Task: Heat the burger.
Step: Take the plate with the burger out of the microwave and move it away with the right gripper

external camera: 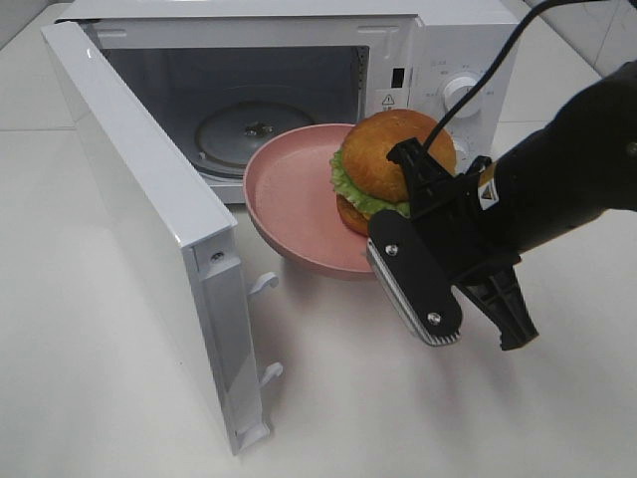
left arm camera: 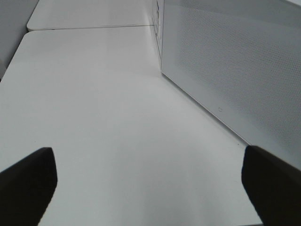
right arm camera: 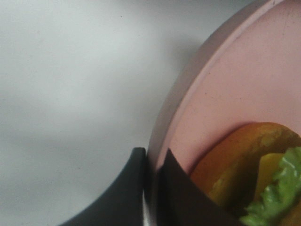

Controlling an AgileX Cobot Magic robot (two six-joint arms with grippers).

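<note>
Burger (external camera: 383, 159): one, small and round, with a golden-brown domed bun, frilled green lettuce and an orange-brown lower layer. It sat upright on a pink plate (external camera: 294, 189), toward the plate's right side, in front of the open microwave (external camera: 299, 60).

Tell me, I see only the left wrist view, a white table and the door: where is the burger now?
Observer: The burger sits on a pink plate, held up in front of the open microwave.
Operator: Who holds the plate?
Observer: The right gripper, jaws shut on the plate's rim.
Operator: Is the cavity free?
Observer: Yes, only its turntable shows inside.
</note>
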